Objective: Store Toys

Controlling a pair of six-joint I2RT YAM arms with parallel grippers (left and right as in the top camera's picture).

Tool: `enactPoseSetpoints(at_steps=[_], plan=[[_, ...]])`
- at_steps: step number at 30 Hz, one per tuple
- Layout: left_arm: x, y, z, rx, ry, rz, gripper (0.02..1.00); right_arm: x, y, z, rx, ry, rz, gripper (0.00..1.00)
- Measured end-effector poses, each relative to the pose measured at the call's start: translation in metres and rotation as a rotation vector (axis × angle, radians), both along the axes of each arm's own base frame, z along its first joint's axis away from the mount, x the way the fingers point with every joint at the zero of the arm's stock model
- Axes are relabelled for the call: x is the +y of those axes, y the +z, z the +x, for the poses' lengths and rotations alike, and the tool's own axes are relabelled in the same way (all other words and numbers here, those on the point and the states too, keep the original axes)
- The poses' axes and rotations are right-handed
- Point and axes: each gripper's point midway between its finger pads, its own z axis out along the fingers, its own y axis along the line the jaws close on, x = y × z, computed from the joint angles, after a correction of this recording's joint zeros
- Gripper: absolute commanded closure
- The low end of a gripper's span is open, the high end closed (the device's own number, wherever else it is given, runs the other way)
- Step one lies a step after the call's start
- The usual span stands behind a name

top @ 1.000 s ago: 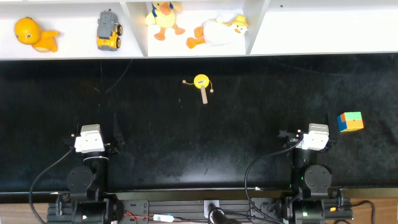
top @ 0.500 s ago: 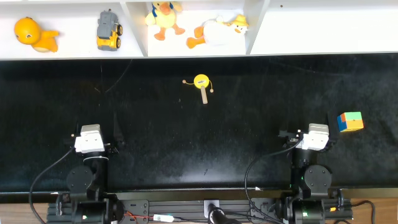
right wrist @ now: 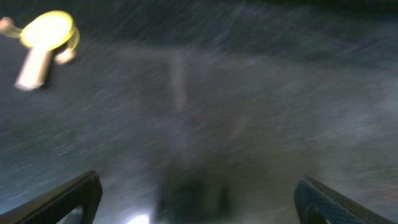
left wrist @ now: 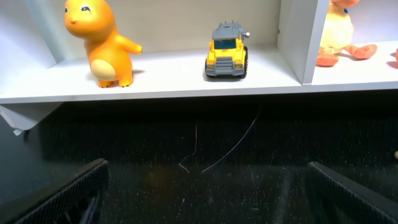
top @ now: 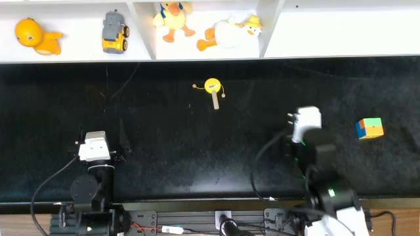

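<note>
A yellow rattle drum with a wooden handle (top: 213, 89) lies on the black mat near the shelf; the right wrist view has the rattle drum (right wrist: 43, 40) off to one side ahead. A multicoloured cube (top: 369, 128) sits at the mat's right. My right gripper (right wrist: 196, 202) is open above bare mat, its arm (top: 306, 124) between rattle and cube. My left gripper (left wrist: 205, 205) is open, well above the mat's near left, facing the shelf. On the shelf stand an orange figure (left wrist: 99, 40), a yellow truck (left wrist: 227, 50) and plush ducks (top: 174, 18).
The white shelf (top: 210, 51) with dividers runs along the mat's far edge; its right compartment (top: 341, 26) is bare. Thin scratches mark the mat before the shelf. The left arm base (top: 93, 147) stands at the near left.
The right arm has come down from its rest pose and swung forward and a little left over the mat. The left arm and all toys stay where they were.
</note>
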Motion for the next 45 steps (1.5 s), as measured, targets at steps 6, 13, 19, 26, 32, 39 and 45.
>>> enactPoseSetpoints(at_steps=[6,13,19,26,32,39,45], plan=[[0.000,0.000,0.000,0.001,0.000,0.000,0.020,0.072,-0.021,0.002,0.250,-0.004,0.084,0.003],[0.000,0.000,0.000,0.000,0.000,0.000,0.020,0.142,-0.046,0.019,0.344,-0.067,0.029,0.018],[0.000,0.000,0.000,0.000,0.000,0.000,0.023,0.172,-0.055,0.050,0.318,-0.118,-0.018,0.027],[0.000,0.000,0.000,0.000,0.000,0.000,0.020,0.183,-0.062,0.078,0.271,-0.174,-0.055,0.069],[0.000,0.000,0.000,0.000,0.000,0.000,0.023,0.187,-0.071,0.087,0.267,-0.187,-0.077,0.080],[0.000,0.000,0.000,0.000,0.000,0.000,0.023,0.188,-0.082,0.090,0.270,-0.194,-0.084,0.189],[0.000,0.000,0.000,0.000,0.000,0.000,0.020,0.184,-0.093,0.093,0.285,-0.207,-0.100,0.426]])
